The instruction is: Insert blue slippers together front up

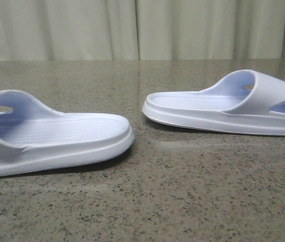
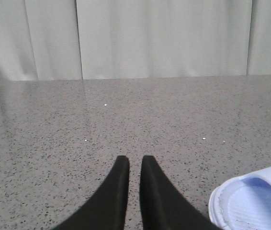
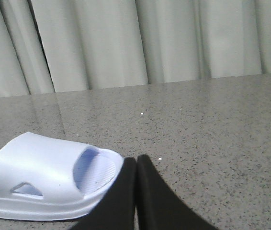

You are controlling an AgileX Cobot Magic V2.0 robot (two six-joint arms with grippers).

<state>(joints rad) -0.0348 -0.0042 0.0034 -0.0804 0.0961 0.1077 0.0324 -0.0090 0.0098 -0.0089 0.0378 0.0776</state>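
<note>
Pale blue moulded foam slippers (image 1: 57,136) (image 1: 233,106) beside each clenched, empty hand (image 2: 134,160) (image 3: 136,160); likely light, springy; grip strap.

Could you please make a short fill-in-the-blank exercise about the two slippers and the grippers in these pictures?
1. In the front view, the left slipper and the right slipper lie ____ on the table, not touching.
2. Both slippers rest with the sole facing ____.
3. The fingers of the left gripper hold ____.
4. The heel ends of the two slippers point ____ each other.

Missing words: apart; down; nothing; toward
</note>
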